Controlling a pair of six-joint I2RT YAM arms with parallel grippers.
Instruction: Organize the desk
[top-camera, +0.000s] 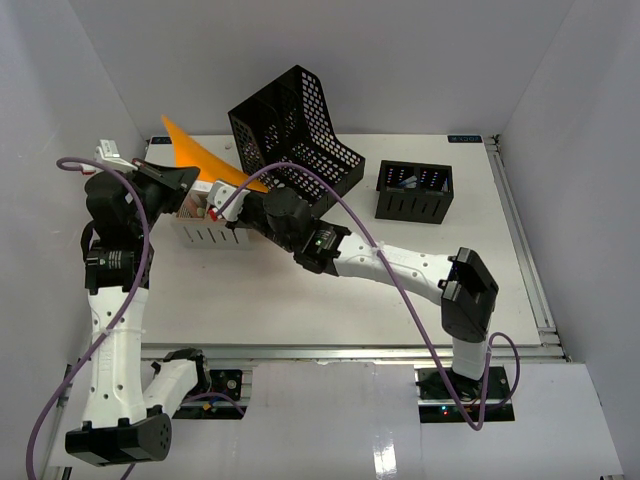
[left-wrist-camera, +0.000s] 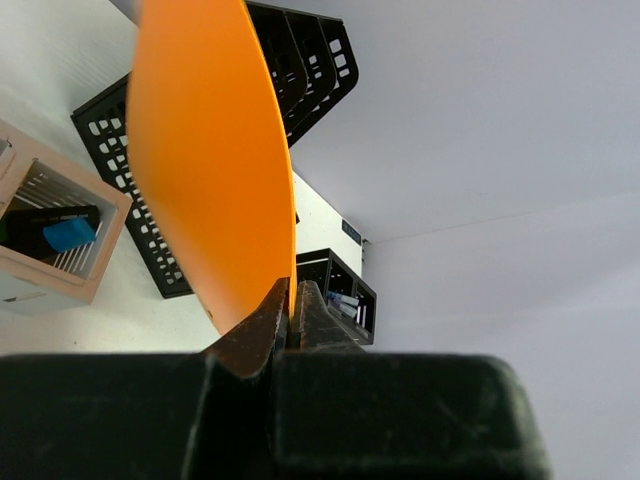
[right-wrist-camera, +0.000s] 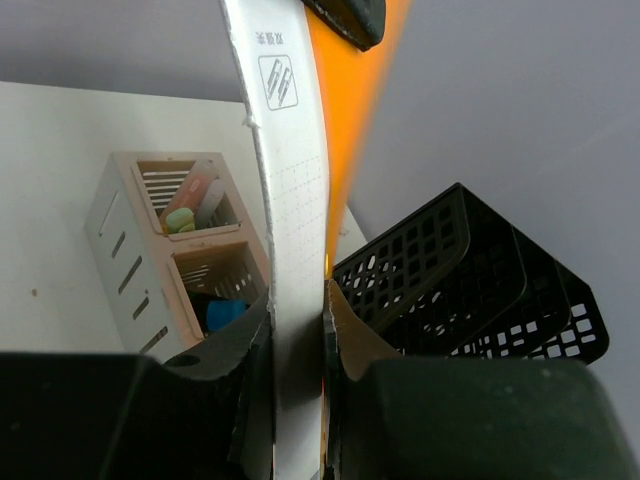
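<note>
- Left wrist view: the left gripper (left-wrist-camera: 292, 302) pinches the orange folder (left-wrist-camera: 210, 150) at its edge, fingers tight together.
- Right wrist view alone (overhead barely shows it): the right gripper (right-wrist-camera: 297, 315) clamps the orange folder by its white spine (right-wrist-camera: 290, 180).
- The desk (top-camera: 300, 300) spreads beneath both arms.

The top external camera is looking down from above and behind the near edge of the desk (top-camera: 300, 290), taking in its whole top. Both wrist cameras are looking from very near, sharing the orange folder (left-wrist-camera: 210, 150) and black mesh file rack (left-wrist-camera: 310, 60)
</note>
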